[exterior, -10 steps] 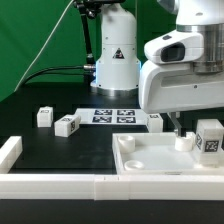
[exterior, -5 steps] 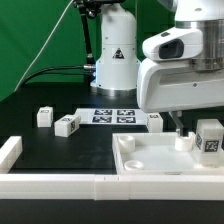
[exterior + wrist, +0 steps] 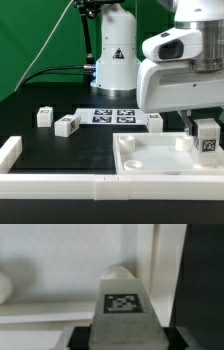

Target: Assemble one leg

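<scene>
One leg (image 3: 207, 143) sat clamped in the pincer (image 3: 207, 123), held upright over the tabletop (image 3: 150, 158) at its edge on the exterior view's right. Its lower end was close to that surface, though we could not tell whether it touched. In the wrist view the dark fingers (image 3: 82, 339) pressed the block from both sides, and a small rounded bump (image 3: 117, 272) showed just past its tip, which we took for the corner fitting. We judged misalignment the main risk: if the leg met that fitting off-centre or tilted, pushing or turning would jam it, skew it in the grip, or shove the loose tabletop across the worktop (image 3: 60, 148). A hold so near one end could also let the block pivot under load. Three other legs (image 3: 66, 125) lay well apart near the marker board (image 3: 112, 116), out of harm's way; the border bars (image 3: 60, 184) beside the tabletop would check sliding on two sides only.
</scene>
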Available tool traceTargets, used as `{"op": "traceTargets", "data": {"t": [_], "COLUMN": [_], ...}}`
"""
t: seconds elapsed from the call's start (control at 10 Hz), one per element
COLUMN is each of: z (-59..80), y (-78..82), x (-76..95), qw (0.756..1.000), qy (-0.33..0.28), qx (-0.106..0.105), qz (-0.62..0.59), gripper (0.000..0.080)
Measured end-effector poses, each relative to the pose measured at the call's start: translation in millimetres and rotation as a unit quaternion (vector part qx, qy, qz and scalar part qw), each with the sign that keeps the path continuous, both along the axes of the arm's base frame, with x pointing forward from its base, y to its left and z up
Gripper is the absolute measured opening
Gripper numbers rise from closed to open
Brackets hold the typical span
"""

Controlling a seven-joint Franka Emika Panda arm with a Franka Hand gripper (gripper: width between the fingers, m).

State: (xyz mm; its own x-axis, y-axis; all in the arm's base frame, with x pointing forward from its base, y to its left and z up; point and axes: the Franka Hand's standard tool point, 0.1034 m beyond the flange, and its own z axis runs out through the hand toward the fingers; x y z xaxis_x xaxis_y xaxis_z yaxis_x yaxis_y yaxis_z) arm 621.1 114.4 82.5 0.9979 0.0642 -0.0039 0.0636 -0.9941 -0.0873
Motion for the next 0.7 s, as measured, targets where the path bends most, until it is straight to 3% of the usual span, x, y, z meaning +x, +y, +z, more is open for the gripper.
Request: {"op": "traceTargets", "data": {"t": [0.2,0.5,0.7], "z": [-0.3,-0.8,-1.3], "y": [0.0,1.2,0.4], "x": [0.0,1.5,1.4], "qw": [1.000,0.975,0.922], "qy": [0.001,0.006,0.020], "qx": [0.000,0.000,-0.003], "qz": [-0.023,-0.223,-0.386], "gripper": [0.0291,0.0292,0.0292]}}
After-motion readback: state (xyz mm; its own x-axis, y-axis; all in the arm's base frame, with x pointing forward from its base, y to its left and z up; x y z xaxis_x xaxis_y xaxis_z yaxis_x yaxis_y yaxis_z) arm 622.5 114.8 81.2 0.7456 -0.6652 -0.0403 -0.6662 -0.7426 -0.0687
